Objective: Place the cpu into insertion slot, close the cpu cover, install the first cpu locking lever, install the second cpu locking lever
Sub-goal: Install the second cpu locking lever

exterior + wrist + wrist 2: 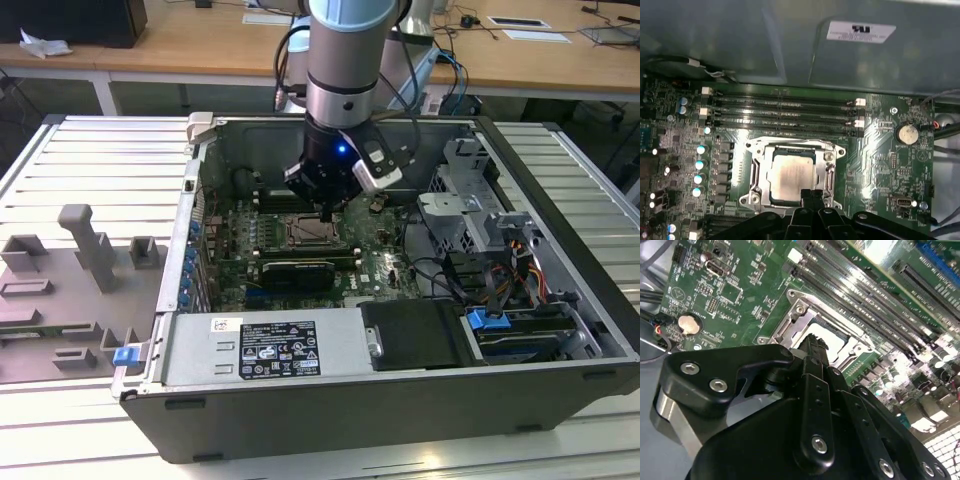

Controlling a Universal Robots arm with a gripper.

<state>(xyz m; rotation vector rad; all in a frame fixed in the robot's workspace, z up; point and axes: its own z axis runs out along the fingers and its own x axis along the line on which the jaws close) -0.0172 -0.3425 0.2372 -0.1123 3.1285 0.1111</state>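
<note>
gripper (812, 196), fingers pressed together and empty, tips poised at the near rim of the cpu cover (756, 172), cpu (791, 174) seated just beyond.

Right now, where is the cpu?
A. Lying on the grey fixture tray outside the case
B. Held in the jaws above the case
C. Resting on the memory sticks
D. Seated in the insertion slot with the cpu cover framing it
D: in the first wrist view the cpu lies flat inside the insertion slot, with the cpu cover framing its metal top.
</note>
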